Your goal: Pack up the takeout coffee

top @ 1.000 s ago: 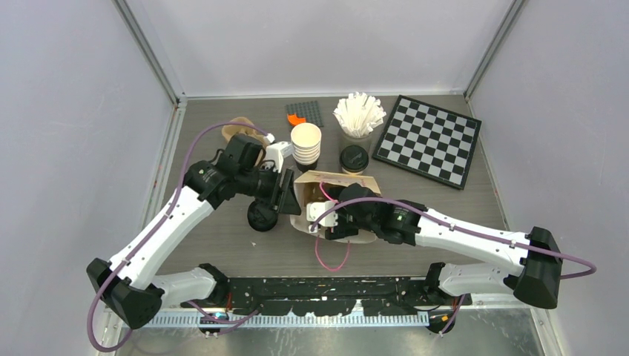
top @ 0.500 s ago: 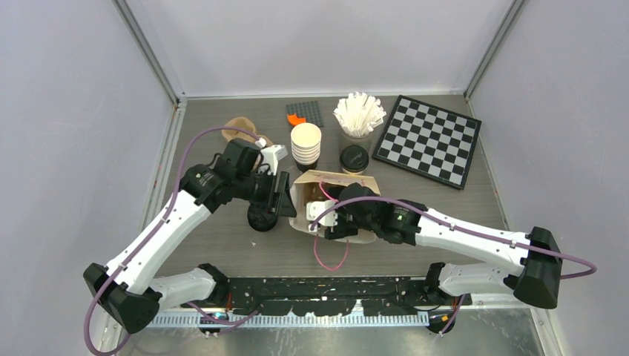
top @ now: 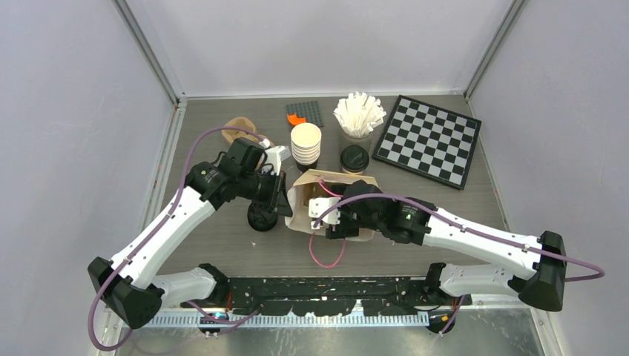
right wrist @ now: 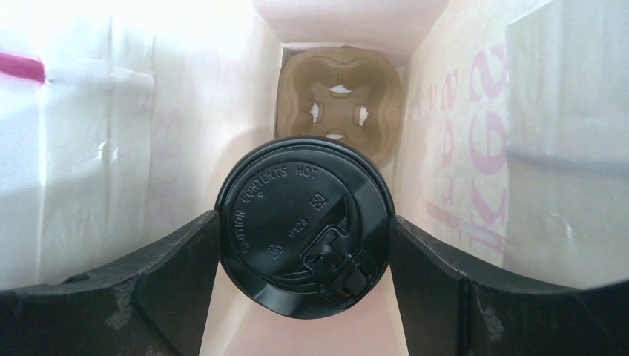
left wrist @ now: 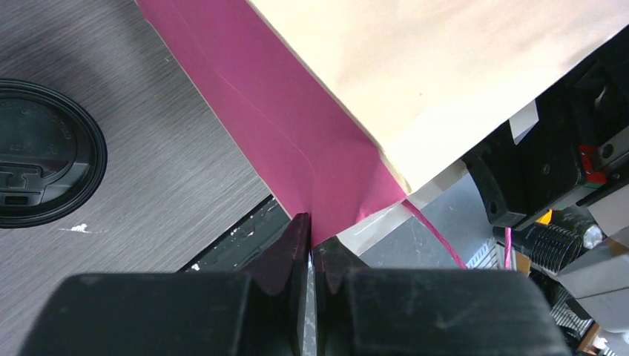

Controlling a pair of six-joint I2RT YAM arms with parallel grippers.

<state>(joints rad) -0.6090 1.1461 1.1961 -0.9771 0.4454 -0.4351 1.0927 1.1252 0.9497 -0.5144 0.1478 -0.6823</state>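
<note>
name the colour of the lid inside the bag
The lid is black, clearest in the right wrist view.

Inside the paper bag (right wrist: 133, 148), we find its walls just beside both fingers (right wrist: 148, 282) of the right gripper (right wrist: 304, 224), which clasps the lidded cup (right wrist: 289, 193); the cardboard carrier (right wrist: 340, 104) covers the floor beyond. Outside, the left gripper (left wrist: 311, 237) pinches the bag corner, with a black lid (left wrist: 37, 174) near on the table (left wrist: 148, 148).

Evenly lit grey wood-grain table (top: 222, 245) enclosed by plain pale lilac-grey walls (top: 326, 44), aluminium posts (top: 148, 52) at the far corners.
</note>
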